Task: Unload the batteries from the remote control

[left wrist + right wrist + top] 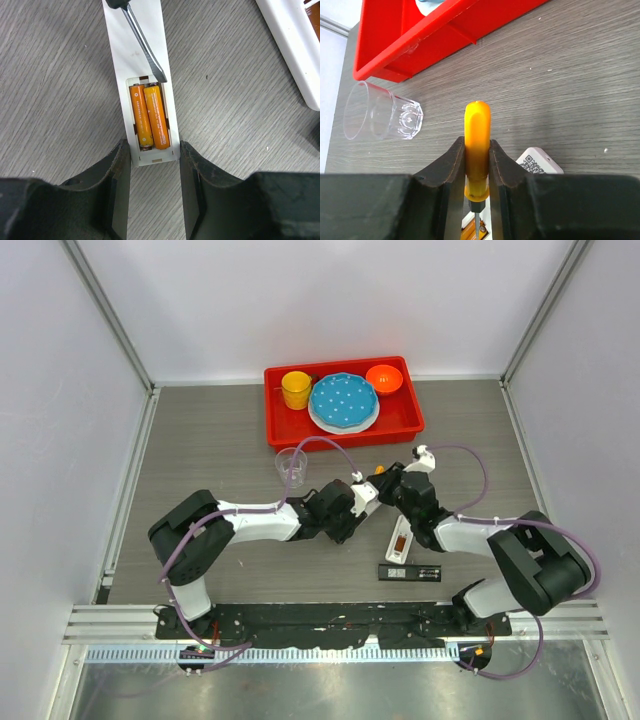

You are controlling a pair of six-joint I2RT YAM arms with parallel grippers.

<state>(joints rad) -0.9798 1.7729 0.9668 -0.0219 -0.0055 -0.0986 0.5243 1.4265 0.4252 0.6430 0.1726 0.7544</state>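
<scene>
A white remote control (142, 45) lies with its back up and its compartment uncovered. Two orange batteries (148, 117) sit side by side in it. My left gripper (154, 161) is shut on the remote's near end, one finger against each side. My right gripper (477, 155) is shut on the orange handle of a screwdriver (477, 135). Its blade (145, 47) slants down, and the tip rests at the far end of the right-hand battery. In the top view both grippers meet at mid-table, left (358, 500) and right (388, 483).
A second white remote (400, 538), also uncovered with orange inside, lies near the right arm, with a black oblong piece (410, 572) in front of it. A clear glass (291, 464) stands behind the left gripper. A red tray (405, 420) at the back holds a yellow cup, blue plate and orange bowl.
</scene>
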